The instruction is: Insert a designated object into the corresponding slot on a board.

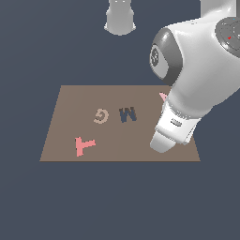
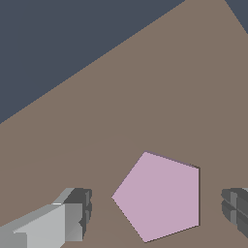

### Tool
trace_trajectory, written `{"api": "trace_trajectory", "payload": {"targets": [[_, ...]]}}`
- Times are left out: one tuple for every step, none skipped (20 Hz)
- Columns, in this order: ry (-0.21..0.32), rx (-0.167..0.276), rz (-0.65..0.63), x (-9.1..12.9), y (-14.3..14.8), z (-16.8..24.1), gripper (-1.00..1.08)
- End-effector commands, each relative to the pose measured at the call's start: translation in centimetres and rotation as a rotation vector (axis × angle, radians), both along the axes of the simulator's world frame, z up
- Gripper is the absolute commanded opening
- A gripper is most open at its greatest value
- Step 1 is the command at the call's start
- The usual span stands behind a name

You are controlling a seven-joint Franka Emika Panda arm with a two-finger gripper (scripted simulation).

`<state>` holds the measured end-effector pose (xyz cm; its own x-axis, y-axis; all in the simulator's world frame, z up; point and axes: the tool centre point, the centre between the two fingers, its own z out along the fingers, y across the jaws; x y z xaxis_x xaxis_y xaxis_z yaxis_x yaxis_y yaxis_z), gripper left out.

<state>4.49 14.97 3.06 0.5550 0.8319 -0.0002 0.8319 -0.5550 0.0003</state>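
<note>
Straddling the pink pentagon (image 2: 160, 196), the gripper (image 2: 157, 213) has its two fingers (image 2: 72, 215) spread wide, one on each side of the piece with a clear gap to either edge; nothing is pinched. The wrist view shows the pentagon lying flat on the brown board (image 2: 145, 97), low and centre in that frame. In the exterior view it is wholly hidden behind the white arm (image 1: 197, 79).

Whether this pentagon is lying loose on the board or seated in a slot cannot be told: it looks flush and casts almost no edge. So the scene fits either a reach before a pick or a hand that is open over a placed piece.

If a grasp is the step in hand, it would go best with the fingers lowered evenly and closed across two opposing faces, not onto a point, since a pentagon has no parallel sides and may twist as it is squeezed.

On the board, in the exterior view, a tan G (image 1: 100, 115) and a dark M (image 1: 127, 114) sit near the middle; the M looks like a cut-out, though that is a judgement. A pink T (image 1: 84, 146) lies at the lower left.
</note>
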Motion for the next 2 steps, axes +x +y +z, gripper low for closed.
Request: {"api": "trace_trajectory", "payload": {"targets": [[0.000,0.000,0.000,0.01,0.00,0.00,1.00],[0.000,0.000,0.000,0.01,0.00,0.00,1.00]]}}
